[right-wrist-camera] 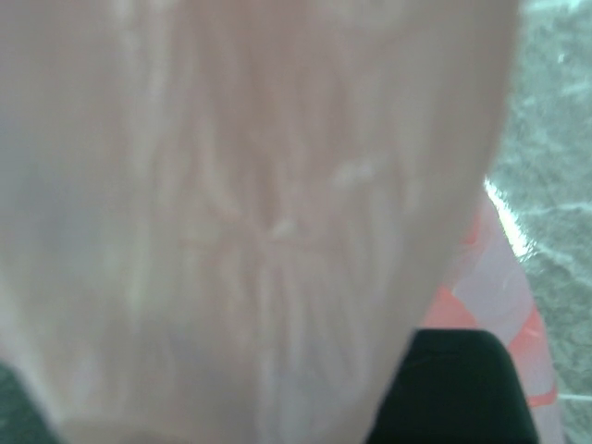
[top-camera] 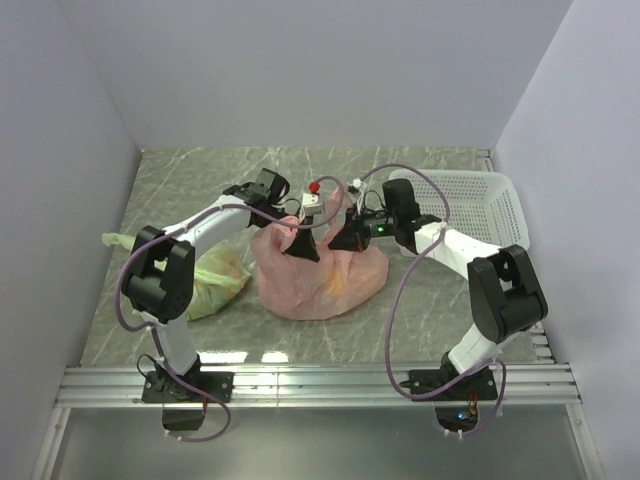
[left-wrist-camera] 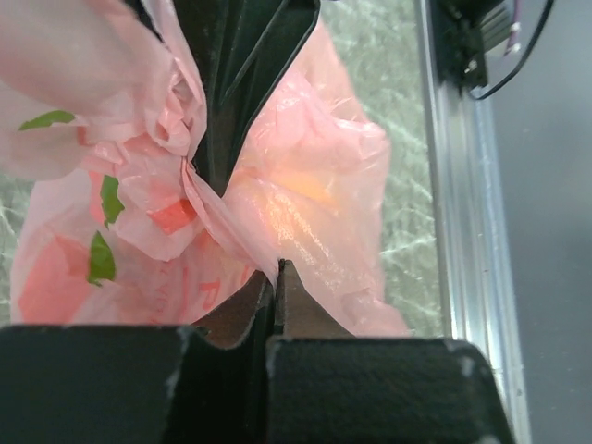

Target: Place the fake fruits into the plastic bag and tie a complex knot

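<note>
Your left claw (left-wrist-camera: 277, 273) is pinched shut on the bunched top of the thin salmon-pink plastic bag (top-camera: 320, 285), mid-table. Your right claw (top-camera: 345, 240) sits just right of that top (it grips the pink film too).

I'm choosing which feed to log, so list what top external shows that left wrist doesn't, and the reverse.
Only top external: a white basket at right, a pale green bag at left. Only left wrist: green leaf prints. Both: the plastic bag on the marbled table.
</note>
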You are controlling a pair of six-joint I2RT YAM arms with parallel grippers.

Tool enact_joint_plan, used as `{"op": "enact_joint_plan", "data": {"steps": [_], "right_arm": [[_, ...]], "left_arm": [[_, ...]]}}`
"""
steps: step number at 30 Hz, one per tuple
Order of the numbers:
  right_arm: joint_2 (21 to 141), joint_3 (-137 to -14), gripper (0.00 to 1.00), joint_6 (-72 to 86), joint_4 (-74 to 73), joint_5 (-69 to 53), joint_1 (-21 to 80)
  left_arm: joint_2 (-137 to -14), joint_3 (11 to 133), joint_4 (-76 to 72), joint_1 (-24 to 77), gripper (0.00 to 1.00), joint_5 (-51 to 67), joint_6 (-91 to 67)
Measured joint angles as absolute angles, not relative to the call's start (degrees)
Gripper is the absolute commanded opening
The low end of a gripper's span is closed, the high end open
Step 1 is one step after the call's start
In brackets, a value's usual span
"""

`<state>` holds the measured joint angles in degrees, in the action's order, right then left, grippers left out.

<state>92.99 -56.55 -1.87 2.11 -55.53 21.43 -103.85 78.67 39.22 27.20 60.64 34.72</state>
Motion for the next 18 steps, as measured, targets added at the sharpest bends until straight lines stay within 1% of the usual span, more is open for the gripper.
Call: {"op": "enact_joint_plan", "data": {"steps": [8,17,18], "right_arm": [[96.1,-55.2,0.0,0.2,3.0,-53.5,21.6],[97.9,-53.9,0.0,0.6,3.4,-51.1,21.9],[97.9,-53.9,0.0,0.6,3.4,-50.7,22.0]], "left_arm": [[-106.4,75.9,35.9,26.9,0.04,60.0,38.1],[-107.7,73.4,33.9,26.8,0.16,59.2,40.5],[-107.7,73.3,33.8,26.8,0.2,59.0,40.6]]}}
